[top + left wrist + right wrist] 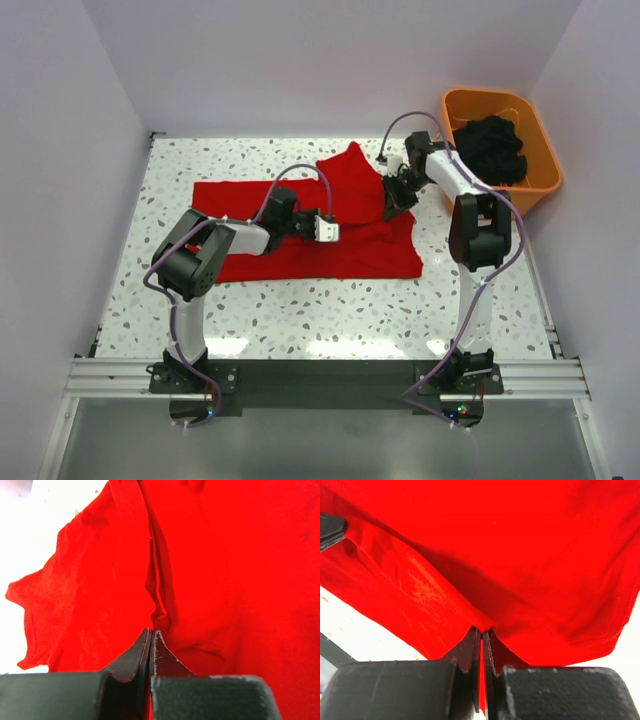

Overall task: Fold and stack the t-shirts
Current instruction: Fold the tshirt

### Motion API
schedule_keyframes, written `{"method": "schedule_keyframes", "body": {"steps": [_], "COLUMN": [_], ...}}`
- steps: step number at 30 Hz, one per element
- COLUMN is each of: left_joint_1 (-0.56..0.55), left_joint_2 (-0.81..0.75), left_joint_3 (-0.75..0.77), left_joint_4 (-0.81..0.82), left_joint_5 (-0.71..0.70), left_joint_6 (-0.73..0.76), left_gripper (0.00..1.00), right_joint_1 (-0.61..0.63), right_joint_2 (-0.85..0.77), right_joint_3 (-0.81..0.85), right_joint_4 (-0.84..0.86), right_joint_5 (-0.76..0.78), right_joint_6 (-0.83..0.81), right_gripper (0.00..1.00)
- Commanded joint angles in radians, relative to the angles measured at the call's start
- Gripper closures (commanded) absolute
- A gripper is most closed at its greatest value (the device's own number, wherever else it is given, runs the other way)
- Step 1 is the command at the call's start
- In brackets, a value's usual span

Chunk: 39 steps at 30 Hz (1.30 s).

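Observation:
A bright red t-shirt point(225, 200) lies spread over the middle of the speckled table, with one flap pointing toward the back. My left gripper point(338, 232) sits low over the shirt's middle. In the left wrist view the t-shirt point(240, 570) fills most of the frame, and the left gripper point(151, 631) is shut, with a raised crease at its tips and a red sliver between the fingers. My right gripper point(392, 207) is at the shirt's right side. The right wrist view shows the right gripper point(484, 631) shut on a fold of the t-shirt point(520, 540), which drapes above it.
An orange tub point(545, 180) stands at the back right corner with a heap of black cloth point(490, 150) inside. Bare speckled table point(300, 310) runs along the near side, in front of the shirt. White walls close in the left, right and back.

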Motion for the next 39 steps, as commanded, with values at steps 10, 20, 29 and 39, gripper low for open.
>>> {"method": "schedule_keyframes", "body": {"steps": [10,20,29,39], "left_joint_1": [0.021,0.022,0.172,0.505], "left_joint_2": [0.014,0.043,-0.111,-0.285], "left_joint_3": [0.042,0.196,0.344,0.304], "left_joint_4": [0.035,-0.092,-0.546,-1.359], "left_joint_5": [-0.049,-0.190,-0.214,-0.045], "left_joint_6": [-0.044,-0.260,-0.493,-0.279], "left_gripper": [1.00,0.62,0.54,0.55], "right_joint_1": [0.024,0.031,0.029,0.098], "right_joint_2": [0.038,0.032,-0.131,-0.289], "right_joint_3": [0.082,0.117,0.091,-0.225], "right_joint_4": [0.014,0.043,-0.064,-0.145], "right_joint_5": [0.038,0.155,0.238,0.255], "right_joint_6": [-0.006,0.004,-0.121,-0.229], "right_gripper": [1.00,0.54,0.46,0.54]}}
